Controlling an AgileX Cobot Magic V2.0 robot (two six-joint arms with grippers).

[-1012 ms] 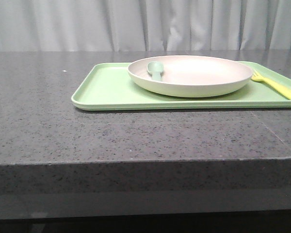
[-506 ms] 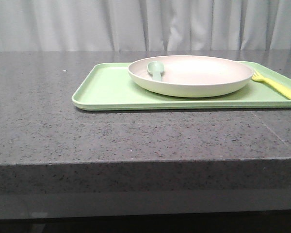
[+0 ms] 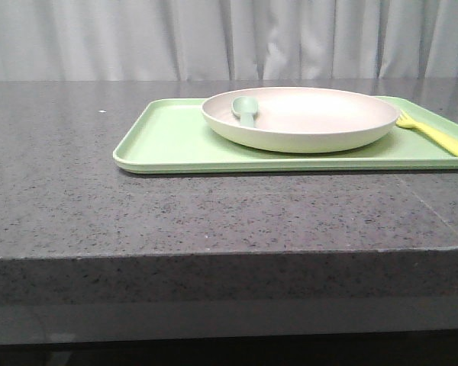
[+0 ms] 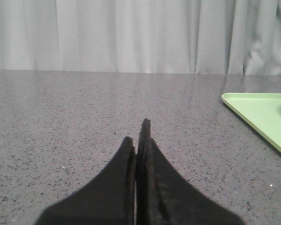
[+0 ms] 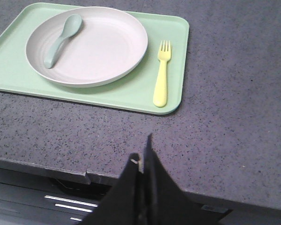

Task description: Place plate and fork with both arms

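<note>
The green tray (image 5: 175, 61) is the landmark here: the plate (image 5: 98, 47) sits on it, taking up most of its width, and the fork (image 5: 162, 75) lies flat on the bare strip of tray just beside the plate's rim, on the tray's right side as the front view shows it, apart from the plate. A grey-green spoon (image 5: 61, 40) rests inside the plate. The fork's long axis runs roughly front to back across the tray, tines toward the far edge and handle end toward the near edge. The right end effector (image 5: 141, 157) hangs above the front edge of the worktop (image 5: 234, 122), short of the tray, with its fingers pressed together and holding nothing; the fork's handle lies ahead of it, nearly in line with the fingers, so by my judgement this arm is the nearer one for the fork. The left end effector (image 4: 137, 136) is likewise pressed together and empty, above bare worktop well to the left of the tray, whose corner alone shows in its view. The plate lies off toward that corner, so the left arm has farther to travel.
</note>
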